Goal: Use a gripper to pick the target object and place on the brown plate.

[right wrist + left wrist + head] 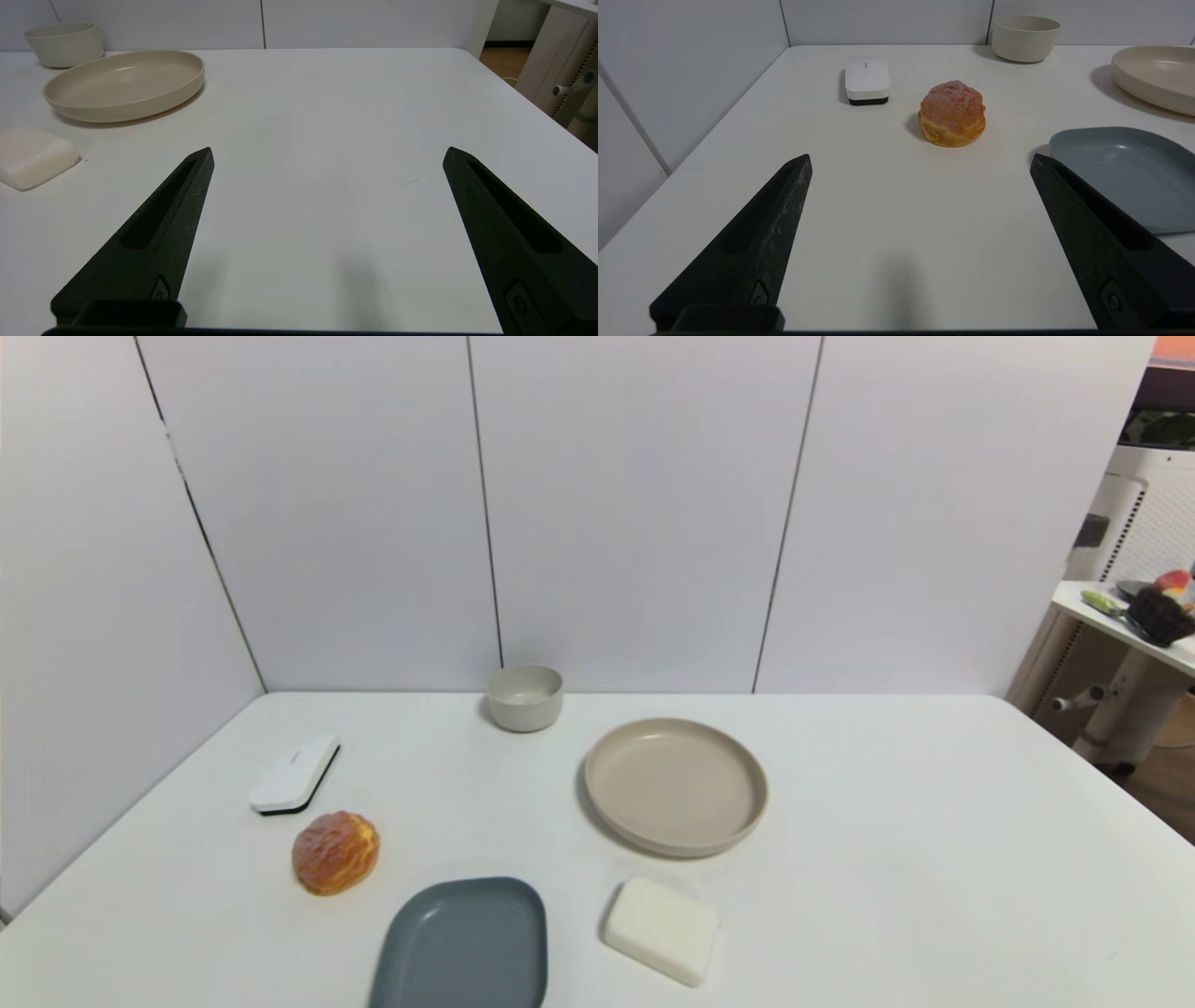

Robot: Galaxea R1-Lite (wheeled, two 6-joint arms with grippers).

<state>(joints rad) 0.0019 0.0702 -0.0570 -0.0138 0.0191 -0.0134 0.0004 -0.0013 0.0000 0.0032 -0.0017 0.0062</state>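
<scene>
Brown plate (pixel 676 786) matt smooth; bun (pixel 336 852) bumpy, glossy; fingers (pixel 756 247) matt black plastic.

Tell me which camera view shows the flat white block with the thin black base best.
The left wrist view: the flat white block with the thin black base sits unobstructed, with its top marking and black base visible. The head view shows it smaller, far left on the table. The right wrist view does not show it.
</scene>
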